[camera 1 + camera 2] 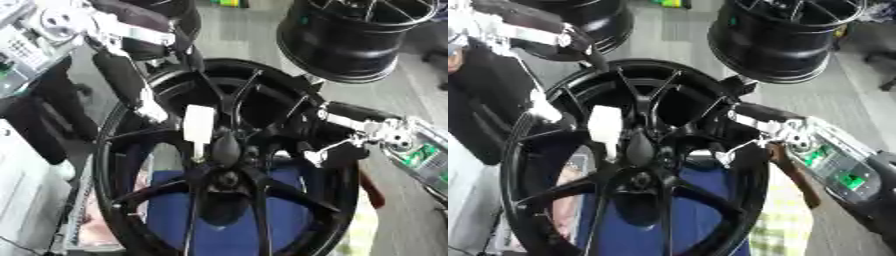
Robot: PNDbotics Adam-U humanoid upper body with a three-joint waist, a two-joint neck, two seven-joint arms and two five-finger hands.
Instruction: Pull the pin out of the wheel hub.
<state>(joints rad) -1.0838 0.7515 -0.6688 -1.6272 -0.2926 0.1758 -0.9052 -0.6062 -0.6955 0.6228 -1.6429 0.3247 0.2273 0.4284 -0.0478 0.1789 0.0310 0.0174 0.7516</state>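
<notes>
Right hand [346,150] reaches in among the spokes of the black wheel [262,235]; its finger state is unclear. Just left of it, the white pin [199,126] stands above the hub [229,179].

Black arms [118,75], silver joints

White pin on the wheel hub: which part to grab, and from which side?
Judging from these views, grip the wide white block end of the pin, which stands clear above the hub centre; the narrow lower tip sits near the spokes. Come from the robot's left, where the left robot hand already sits beside it, fingers either side of the flat faces, then draw it up, away from the hub.
</notes>
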